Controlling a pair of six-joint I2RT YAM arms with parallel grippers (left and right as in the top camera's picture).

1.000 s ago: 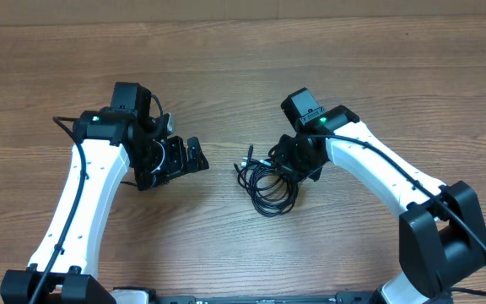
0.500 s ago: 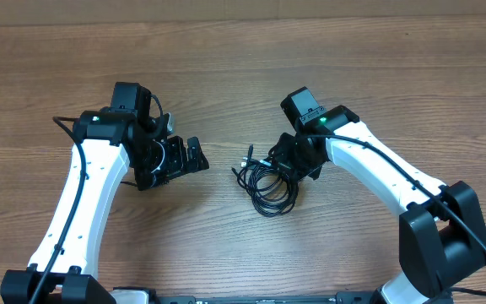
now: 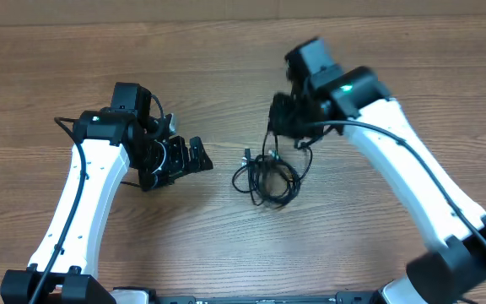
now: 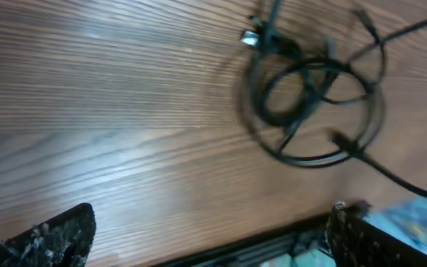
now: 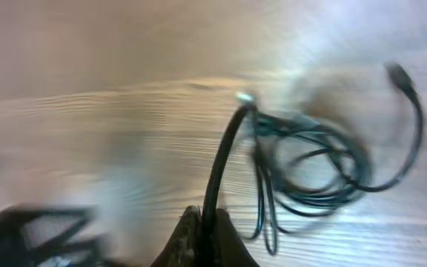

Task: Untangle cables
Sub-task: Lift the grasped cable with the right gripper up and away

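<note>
Overhead: the cables point(image 3: 267, 179) lie heaped on the table point(image 3: 57, 51) between the arms, and the right gripper point(image 3: 278, 118) holds one strand point(image 3: 267, 145) above them.

Left wrist: the left gripper point(image 4: 210, 222) is spread, well apart from the cables point(image 4: 310, 111).

Right wrist: the fingers point(image 5: 187, 237) pinch the strand point(image 5: 224, 156). With nothing anchoring the cables, pulling could drag the whole heap or tighten it.

Overhead looks straight down, wrist views low, close, sharing cables point(image 3: 267, 179)
</note>
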